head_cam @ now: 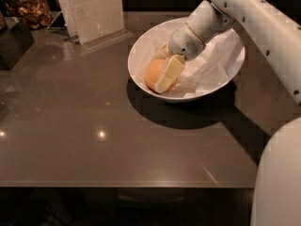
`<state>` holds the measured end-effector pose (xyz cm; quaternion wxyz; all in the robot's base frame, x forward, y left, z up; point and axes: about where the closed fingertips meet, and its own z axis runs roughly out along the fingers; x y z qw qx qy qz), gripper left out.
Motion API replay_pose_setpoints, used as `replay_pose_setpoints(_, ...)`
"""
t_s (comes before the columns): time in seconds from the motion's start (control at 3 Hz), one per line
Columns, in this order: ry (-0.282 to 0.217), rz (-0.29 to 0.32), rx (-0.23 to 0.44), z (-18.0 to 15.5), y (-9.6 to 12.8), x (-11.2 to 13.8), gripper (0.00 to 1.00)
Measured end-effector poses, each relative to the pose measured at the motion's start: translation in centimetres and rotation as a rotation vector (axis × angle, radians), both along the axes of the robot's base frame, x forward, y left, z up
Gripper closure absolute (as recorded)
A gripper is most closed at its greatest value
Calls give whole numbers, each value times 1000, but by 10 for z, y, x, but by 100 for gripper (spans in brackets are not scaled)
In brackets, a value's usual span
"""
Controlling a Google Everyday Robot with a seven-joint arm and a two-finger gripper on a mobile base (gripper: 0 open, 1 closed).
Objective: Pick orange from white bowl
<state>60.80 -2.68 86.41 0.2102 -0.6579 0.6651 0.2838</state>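
Observation:
The orange (151, 73) lies in the left part of the white bowl (141, 51), on the crumpled white paper that lines it. The bowl stands at the back right of the dark table. My gripper (164, 72) reaches down into the bowl from the upper right and sits right at the orange. Its cream-coloured front part covers the orange's right side. The white arm (254, 27) crosses over the bowl's right rim.
A clear upright sign holder (94, 11) stands behind and left of the bowl. A dark box (14, 41) and a jar of brown snacks (35, 11) sit at the far left. The table's front edge (127, 185) runs across the lower part of the view.

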Motion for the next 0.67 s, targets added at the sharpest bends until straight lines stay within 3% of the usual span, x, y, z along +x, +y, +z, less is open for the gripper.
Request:
replay_pose_setpoints(0.33, 14, 0, 1, -6, 0, 1, 18)
replay_pose_setpoints(0.67, 22, -1, 2, -10, -1, 3, 29)
